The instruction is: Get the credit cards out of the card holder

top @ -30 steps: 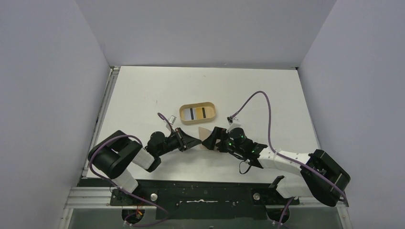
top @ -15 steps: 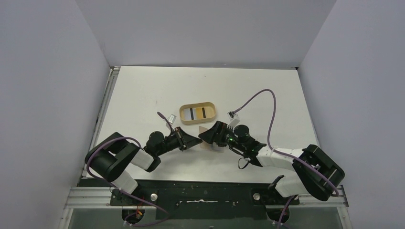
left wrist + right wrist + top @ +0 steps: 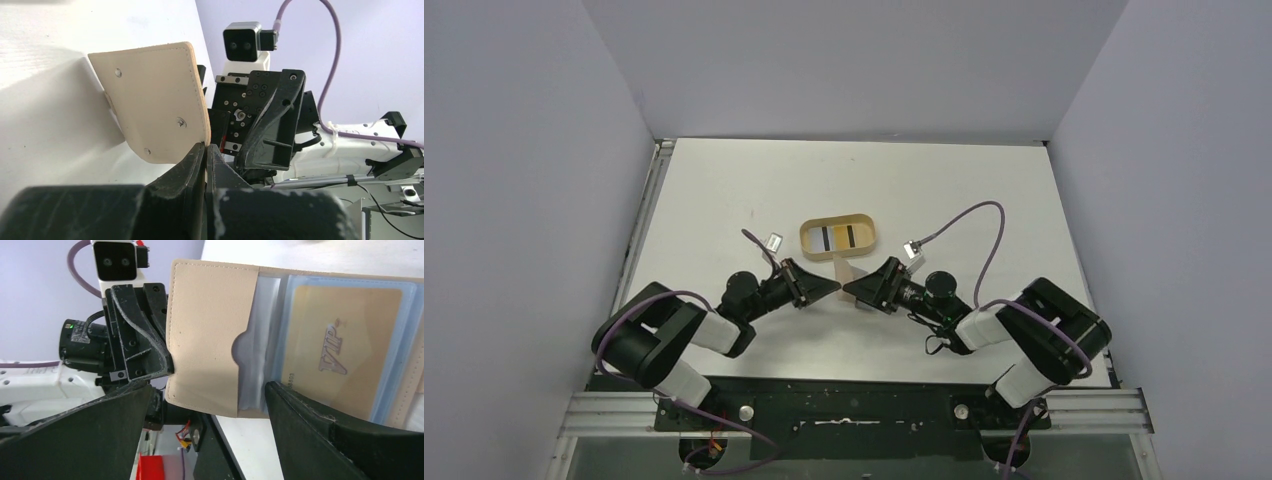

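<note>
Two grippers meet nose to nose near mid-table, w/ the card holder [image 3: 852,274] propped up, tilted, between them.

L to R in the top view we find:

- **Left gripper** [image 3: 829,290]: its fingers [image 3: 197,165] are pressed together on the holder's upper edge. The outer side w/ snap studs faces the left wrist cam.
- **Card holder:** its open inner side faces away from the left arm, twd the right arm.
- **Right gripper** [image 3: 856,291]: jaws spread wide, nothing in them, right up against that inner side.

In the right wrist view the tan pocket flap fills the gap between the fingers. One credit card [image 3: 342,352], gold w/ VIP lettering, sits in a clear sleeve. It lies right of gap centre, just above the right-hand finger. Its long axis runs top-to-bottom there, approx. across the jaw line.

We judge the right arm must do the pull, shifting twd the card's side first. Other cards lie in the tan tray behind the grippers.
</note>
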`<state>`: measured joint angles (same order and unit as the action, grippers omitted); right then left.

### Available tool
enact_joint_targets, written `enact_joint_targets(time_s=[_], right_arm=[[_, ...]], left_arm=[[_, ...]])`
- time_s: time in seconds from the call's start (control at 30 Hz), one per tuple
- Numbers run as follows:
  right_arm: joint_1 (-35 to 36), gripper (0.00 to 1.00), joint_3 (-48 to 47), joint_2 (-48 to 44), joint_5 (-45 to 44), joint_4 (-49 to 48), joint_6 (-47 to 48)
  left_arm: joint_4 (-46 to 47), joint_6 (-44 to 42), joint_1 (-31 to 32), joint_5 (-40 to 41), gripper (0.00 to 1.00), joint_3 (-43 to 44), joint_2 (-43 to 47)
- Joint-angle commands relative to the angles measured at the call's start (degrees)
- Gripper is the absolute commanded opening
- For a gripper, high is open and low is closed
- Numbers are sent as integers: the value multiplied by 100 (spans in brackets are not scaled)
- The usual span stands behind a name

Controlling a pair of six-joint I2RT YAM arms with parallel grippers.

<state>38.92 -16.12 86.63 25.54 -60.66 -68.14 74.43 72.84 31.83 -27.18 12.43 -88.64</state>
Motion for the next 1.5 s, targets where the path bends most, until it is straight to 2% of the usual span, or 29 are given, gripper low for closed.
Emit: enact_joint_targets(time_s=[0.0,0.3,0.67,1.47], right_arm=[[-28,87,-146,703,642,-2396,-626],[138,87,-797,973,1087,-2461,-673],[73,87,-517,567,997,-2467,-727],[66,87,-588,207,1168,-2467,-859]], left_arm=[[563,11,-86,-172,0,137,179],[563,37,-128,-187,0,-12,272],[555,-75,-456,-450,0,-379,381],[555,-835,-626,-1134,0,-644,-571]])
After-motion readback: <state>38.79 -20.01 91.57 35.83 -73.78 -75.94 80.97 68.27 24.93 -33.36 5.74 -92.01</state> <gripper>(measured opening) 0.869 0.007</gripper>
